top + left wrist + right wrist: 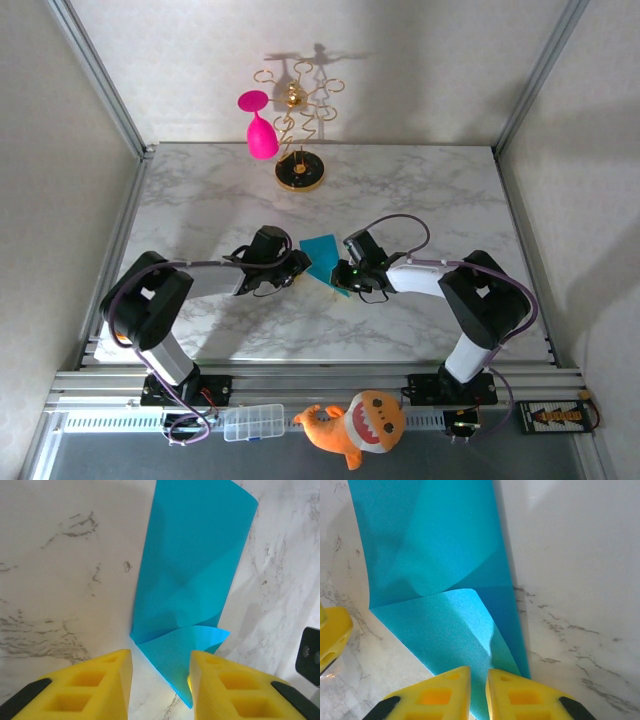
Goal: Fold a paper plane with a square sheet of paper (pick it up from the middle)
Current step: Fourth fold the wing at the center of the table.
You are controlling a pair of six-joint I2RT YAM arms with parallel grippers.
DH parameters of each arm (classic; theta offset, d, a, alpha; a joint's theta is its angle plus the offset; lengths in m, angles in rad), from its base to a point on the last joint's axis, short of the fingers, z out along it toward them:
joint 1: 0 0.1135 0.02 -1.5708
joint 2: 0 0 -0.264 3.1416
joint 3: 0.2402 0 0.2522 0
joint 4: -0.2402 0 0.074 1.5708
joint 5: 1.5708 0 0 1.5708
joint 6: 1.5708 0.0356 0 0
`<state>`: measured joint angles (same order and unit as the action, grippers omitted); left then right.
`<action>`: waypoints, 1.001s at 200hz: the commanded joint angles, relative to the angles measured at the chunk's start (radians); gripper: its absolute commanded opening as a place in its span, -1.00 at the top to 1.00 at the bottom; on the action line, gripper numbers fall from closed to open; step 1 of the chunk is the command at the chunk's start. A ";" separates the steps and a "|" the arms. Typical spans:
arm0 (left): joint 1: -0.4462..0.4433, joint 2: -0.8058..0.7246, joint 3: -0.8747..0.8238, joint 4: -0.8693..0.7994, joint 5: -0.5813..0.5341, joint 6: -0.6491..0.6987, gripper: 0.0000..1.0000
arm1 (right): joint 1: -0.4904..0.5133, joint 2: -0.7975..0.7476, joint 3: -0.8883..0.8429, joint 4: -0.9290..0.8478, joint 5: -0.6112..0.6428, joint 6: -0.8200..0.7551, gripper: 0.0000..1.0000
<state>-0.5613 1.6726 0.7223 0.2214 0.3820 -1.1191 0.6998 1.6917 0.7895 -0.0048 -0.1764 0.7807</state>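
Yellow fingers of my left gripper (pixel 160 662) stand apart, a folded corner of the turquoise sheet of paper (pixel 192 555) lying between them. My right gripper (pixel 478 680) shows a narrow slit with the paper's edge in it; I can't tell whether it pinches. The sheet lies mid-way across the marble table (pixel 200 200), between both arms.

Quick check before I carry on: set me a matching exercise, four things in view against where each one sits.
Things:
1 paper
2 goblet
3 plush toy
4 stand

Places:
A on the near rail
B upright at the far end of the table
C mid-table, partly folded
D upside down, hung on the stand

Pairs: 1-C, 2-D, 3-A, 4-B
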 commanded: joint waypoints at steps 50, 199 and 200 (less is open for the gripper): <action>-0.010 0.066 0.047 0.026 0.048 0.029 0.43 | -0.028 0.046 -0.039 -0.047 0.000 0.009 0.63; -0.015 0.122 0.103 0.036 0.177 0.148 0.48 | -0.029 0.061 -0.026 -0.047 -0.022 -0.031 0.66; -0.015 0.123 0.104 0.035 0.178 0.151 0.48 | -0.029 0.060 -0.026 -0.047 -0.022 -0.032 0.66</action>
<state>-0.5686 1.7676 0.8001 0.2424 0.4786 -1.0386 0.6781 1.7008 0.7834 0.0166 -0.2115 0.7746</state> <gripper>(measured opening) 0.263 0.170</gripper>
